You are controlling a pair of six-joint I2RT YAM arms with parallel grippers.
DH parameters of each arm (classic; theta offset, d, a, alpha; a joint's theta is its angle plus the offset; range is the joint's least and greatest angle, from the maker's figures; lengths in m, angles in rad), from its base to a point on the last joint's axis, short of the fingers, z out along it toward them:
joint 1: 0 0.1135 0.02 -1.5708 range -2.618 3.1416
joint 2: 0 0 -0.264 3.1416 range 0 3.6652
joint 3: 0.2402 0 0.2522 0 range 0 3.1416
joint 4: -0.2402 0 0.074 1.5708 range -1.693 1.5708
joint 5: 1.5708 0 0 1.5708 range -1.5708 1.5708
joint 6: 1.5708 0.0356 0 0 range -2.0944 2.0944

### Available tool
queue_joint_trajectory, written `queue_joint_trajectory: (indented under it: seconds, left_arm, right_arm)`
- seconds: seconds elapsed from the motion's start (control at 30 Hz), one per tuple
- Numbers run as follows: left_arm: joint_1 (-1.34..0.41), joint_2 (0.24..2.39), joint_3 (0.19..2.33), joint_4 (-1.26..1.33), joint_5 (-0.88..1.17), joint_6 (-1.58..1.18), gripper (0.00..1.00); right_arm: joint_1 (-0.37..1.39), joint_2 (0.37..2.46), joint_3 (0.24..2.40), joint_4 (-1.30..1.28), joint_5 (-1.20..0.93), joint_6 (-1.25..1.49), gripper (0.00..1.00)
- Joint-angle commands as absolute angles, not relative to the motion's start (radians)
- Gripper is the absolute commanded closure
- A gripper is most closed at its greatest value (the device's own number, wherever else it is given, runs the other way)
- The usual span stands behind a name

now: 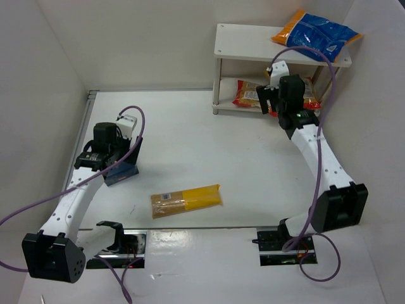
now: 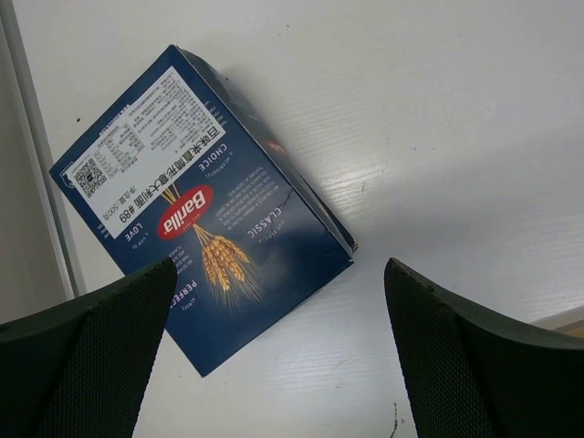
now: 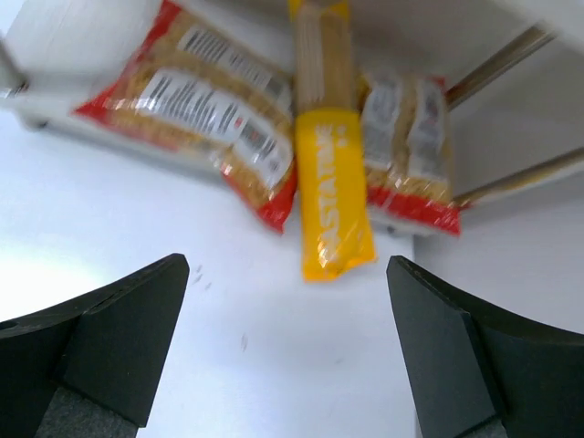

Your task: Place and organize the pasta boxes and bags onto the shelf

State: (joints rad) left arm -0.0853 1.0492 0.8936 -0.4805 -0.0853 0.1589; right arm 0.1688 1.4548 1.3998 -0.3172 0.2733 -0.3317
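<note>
The dark-blue pasta box (image 2: pixel 205 214) lies flat on the table at the left, its white label up. My left gripper (image 2: pixel 278 365) hovers over its near corner, open, with nothing between the fingers. A long yellow spaghetti packet (image 1: pixel 186 200) lies on the table near the middle front. On the white shelf (image 1: pixel 247 39) at the back right, the blue-and-orange bag (image 1: pixel 319 30) rests on the top board. The lower board holds two red-and-yellow bags (image 3: pixel 201 109) (image 3: pixel 411 151), with another yellow packet (image 3: pixel 333 192) between them, its end overhanging the front edge. My right gripper (image 3: pixel 287 356) is open in front of that packet, apart from it.
White walls close in the table on the left, back and right. The shelf's posts (image 3: pixel 502 64) stand on both sides of my right gripper. A metal strip (image 2: pixel 36 182) runs along the table's left edge beside the box.
</note>
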Motion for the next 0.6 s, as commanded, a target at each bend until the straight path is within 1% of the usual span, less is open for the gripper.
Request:
queue_joint_trajectory:
  seconds: [0.0, 0.03, 0.17, 0.33, 0.43, 0.53, 0.57]
  left_arm:
    - [-0.078, 1.016, 0.914, -0.483, -0.052, 0.176, 0.00]
    - [-0.078, 1.015, 0.914, -0.483, -0.052, 0.176, 0.00]
    - [-0.078, 1.015, 0.923, -0.502, -0.034, 0.176, 0.00]
    - [-0.078, 1.026, 0.942, -0.520, -0.034, 0.155, 0.00]
    - [-0.078, 1.026, 0.953, -0.543, -0.034, 0.132, 0.00]
    - [-0.069, 1.005, 0.953, -0.552, -0.034, 0.123, 0.00]
    - [-0.069, 0.991, 0.953, -0.552, -0.025, 0.123, 0.00]
  right_arm:
    - [0.161, 1.378, 1.284, -0.449, 0.172, -0.272, 0.02]
    - [0.161, 1.358, 1.234, -0.459, 0.163, -0.243, 0.00]
    - [0.150, 1.250, 1.137, -0.495, 0.081, -0.187, 0.00]
    - [0.150, 1.126, 1.104, -0.551, 0.063, -0.078, 0.00]
    - [0.150, 1.063, 1.062, -0.561, 0.063, -0.060, 0.00]
    - [0.115, 0.994, 1.003, -0.552, 0.054, -0.069, 0.00]
    - [0.088, 0.980, 0.993, -0.552, 0.022, -0.080, 0.00]
